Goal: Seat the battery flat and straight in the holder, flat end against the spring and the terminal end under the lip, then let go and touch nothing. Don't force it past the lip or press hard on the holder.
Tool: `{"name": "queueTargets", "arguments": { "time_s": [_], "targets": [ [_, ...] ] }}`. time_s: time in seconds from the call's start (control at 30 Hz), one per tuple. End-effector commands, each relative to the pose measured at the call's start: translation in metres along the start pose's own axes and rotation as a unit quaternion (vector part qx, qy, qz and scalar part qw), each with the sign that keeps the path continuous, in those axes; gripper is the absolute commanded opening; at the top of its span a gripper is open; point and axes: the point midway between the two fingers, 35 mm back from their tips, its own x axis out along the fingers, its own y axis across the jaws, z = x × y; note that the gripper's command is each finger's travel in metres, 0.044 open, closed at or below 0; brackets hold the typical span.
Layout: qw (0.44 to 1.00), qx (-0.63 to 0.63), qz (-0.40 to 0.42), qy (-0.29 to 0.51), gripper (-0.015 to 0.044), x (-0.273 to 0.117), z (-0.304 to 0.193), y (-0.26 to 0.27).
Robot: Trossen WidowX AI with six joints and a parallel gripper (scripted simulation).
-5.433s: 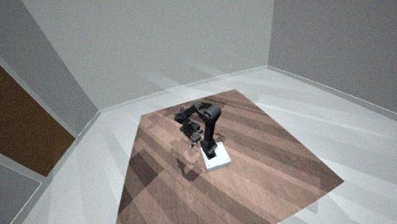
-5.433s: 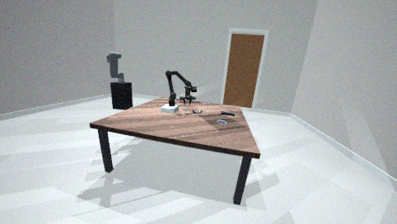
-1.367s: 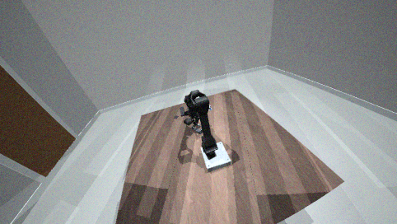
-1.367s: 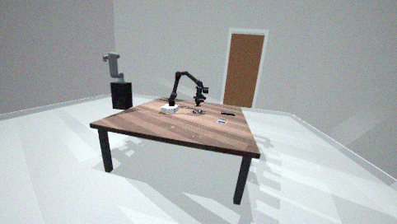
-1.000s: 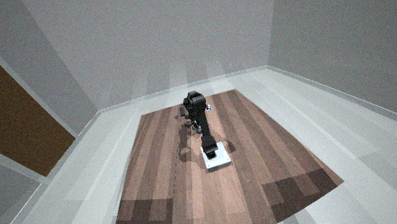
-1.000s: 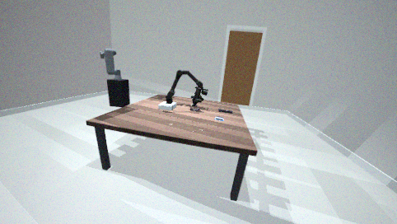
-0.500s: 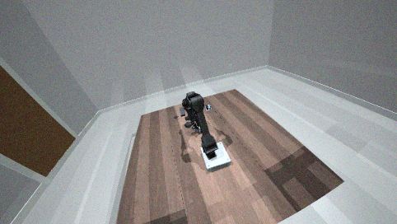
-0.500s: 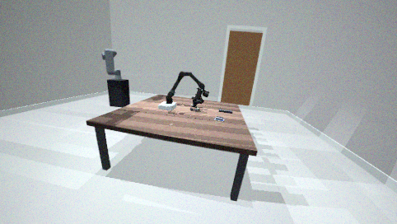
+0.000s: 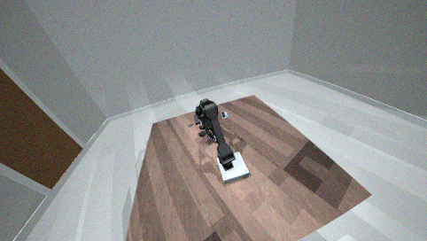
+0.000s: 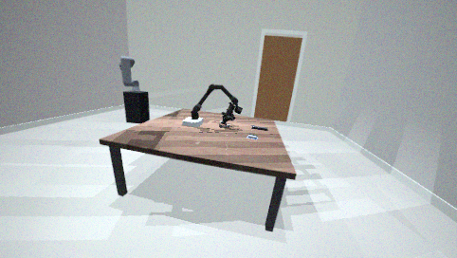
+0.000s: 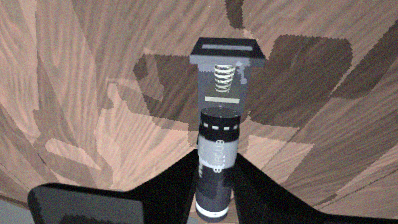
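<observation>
In the wrist view the battery [image 11: 218, 152], dark with a grey band, lies lengthwise between my fingers. My gripper [image 11: 215, 157] is shut on it. The holder [image 11: 227, 49] is dark grey, with a raised end wall and a coiled spring [image 11: 224, 77]. The battery's far end points at the spring, with a visible gap between them. The battery and fingers hide the rest of the holder, including the lip. I cannot tell whether the battery touches the holder's floor. In the exterior view the gripper [image 10: 225, 124] is low at the table; details are too small there.
The wooden table [image 9: 266, 195] [image 10: 190, 147] carries the arm's white base [image 9: 239, 172] [image 10: 192, 122]. A small blue-and-white item [image 9: 225, 115] [image 10: 252, 137] and a dark elongated item [image 10: 259, 128] lie to the right of the gripper in the exterior view. Another arm [image 10: 127, 71] stands on a black pedestal off the table.
</observation>
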Motion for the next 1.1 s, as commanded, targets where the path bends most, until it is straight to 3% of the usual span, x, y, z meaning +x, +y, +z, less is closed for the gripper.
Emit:
{"name": "queueTargets", "arguments": {
  "time_s": [0.0,1.07],
  "targets": [
    [1.000,0.001,-0.001,0.018,0.0075,0.004,0.002,0.000],
    [0.999,0.002,0.000,0.051,0.0075,0.003,0.018,0.000]
  ]
}}
